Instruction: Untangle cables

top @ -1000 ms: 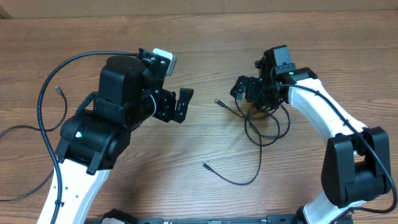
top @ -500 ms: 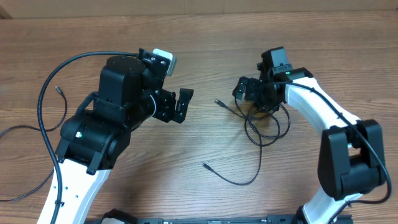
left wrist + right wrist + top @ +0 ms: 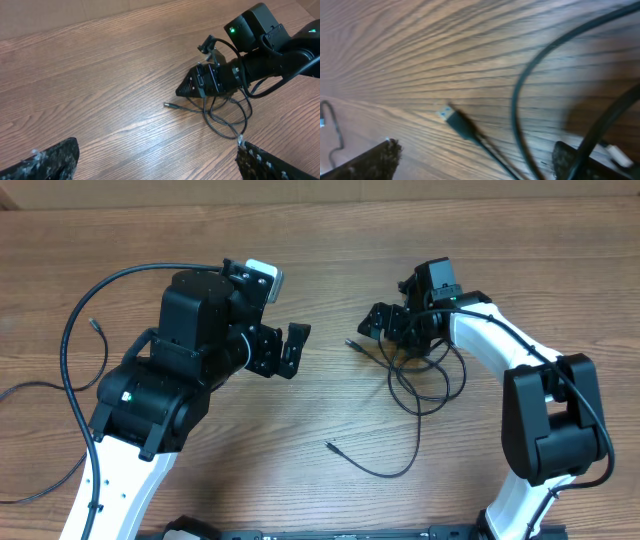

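Overhead: left gripper (image 3: 283, 352) spread wide, empty, well apart from cables (image 3: 425, 385) tangled on table (image 3: 330, 260) just beside right gripper (image 3: 385, 328) | Left wrist: tangle lies by right gripper's tip | Right wrist: fingers (image 3: 370, 160) spread apart, plug (image 3: 456, 121) lying between them, ungripped.

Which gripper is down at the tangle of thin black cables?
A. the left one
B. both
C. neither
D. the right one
D: the right gripper is low over the cables, while the left gripper stands open, apart from them.
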